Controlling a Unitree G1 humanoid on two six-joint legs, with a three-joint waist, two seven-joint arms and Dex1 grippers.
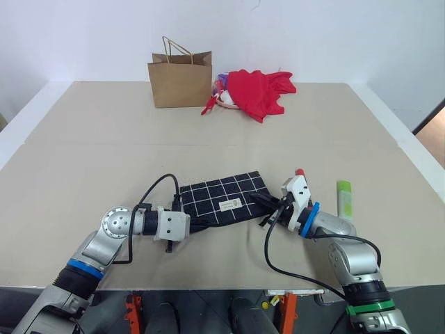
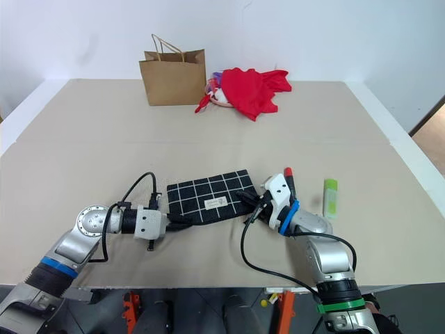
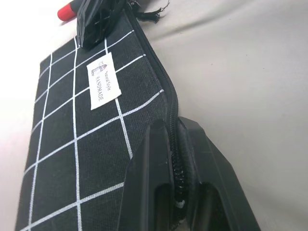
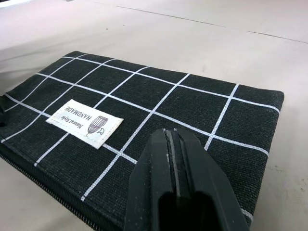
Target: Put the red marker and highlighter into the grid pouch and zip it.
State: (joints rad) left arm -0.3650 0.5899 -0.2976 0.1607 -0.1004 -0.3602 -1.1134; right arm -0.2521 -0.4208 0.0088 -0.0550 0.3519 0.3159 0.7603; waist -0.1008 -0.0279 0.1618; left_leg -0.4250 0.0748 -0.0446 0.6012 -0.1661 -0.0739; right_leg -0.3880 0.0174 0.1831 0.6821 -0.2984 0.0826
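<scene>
The grid pouch [image 1: 224, 199] is taken as the landmark; it lies flat on the tabletop [image 1: 104, 153], its long axis running across the robot's front, with the zipper edge on the side nearer the robot. The left claw [image 3: 175, 159] is seen pressed together on that zipper edge at the pouch's left end, the teeth of the zipper caught between its two fingers. The right claw [image 1: 272, 207] is at the pouch's right end, over the fabric; in the right wrist view its fingers appear pressed close together with nothing visibly pinched, though whether they touch the cloth cannot be told.

The red marker [image 1: 300, 172] is found just beyond the pouch's right end, largely hidden behind the right claw's white housing, its red tip and part of its black barrel showing. The highlighter [image 1: 343, 197] lies farther to the right of the pouch, well apart from it, its long axis pointing away from the robot. Both pens lie on the right arm's side, so the right claw is judged the nearer for either pickup, while the left is placed to steady the pouch. The zipper looks not yet drawn open.

Counted: one pouch, one red marker, one highlighter, two claws. Far behind the pouch, one brown paper bag [image 1: 180, 78] and one red cloth [image 1: 259, 92] are seen.
</scene>
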